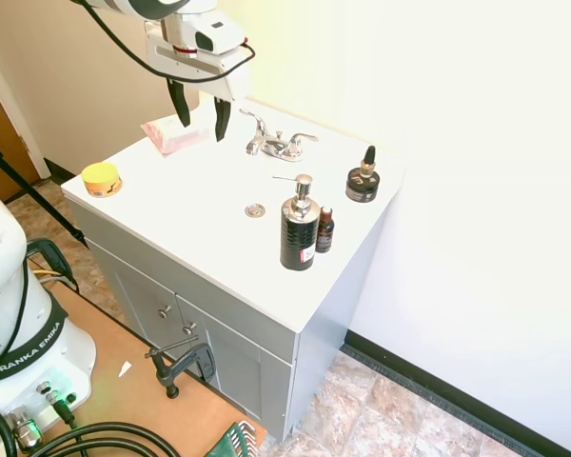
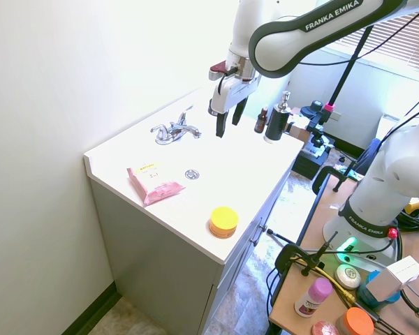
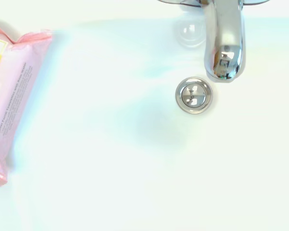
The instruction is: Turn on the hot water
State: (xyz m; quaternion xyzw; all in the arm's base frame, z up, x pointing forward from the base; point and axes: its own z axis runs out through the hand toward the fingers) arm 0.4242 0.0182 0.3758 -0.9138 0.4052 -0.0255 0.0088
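Chrome faucet (image 1: 278, 143) sits at far edge of sink top (image 1: 209, 205), no water running. Gripper (image 1: 199, 109) hangs above w/ fingers spread, holding nothing, near pink packet (image 1: 174, 134). Risk: two levers look alike, so it may nudge the cold one; slim lever could slip off a fingertip.

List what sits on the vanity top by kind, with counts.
Faucet: 1
Drain: 1
Pink packet: 1
Yellow tin: 1
Black pump bottle: 1
Small brown bottle: 1
Dark jar: 1
Total: 7
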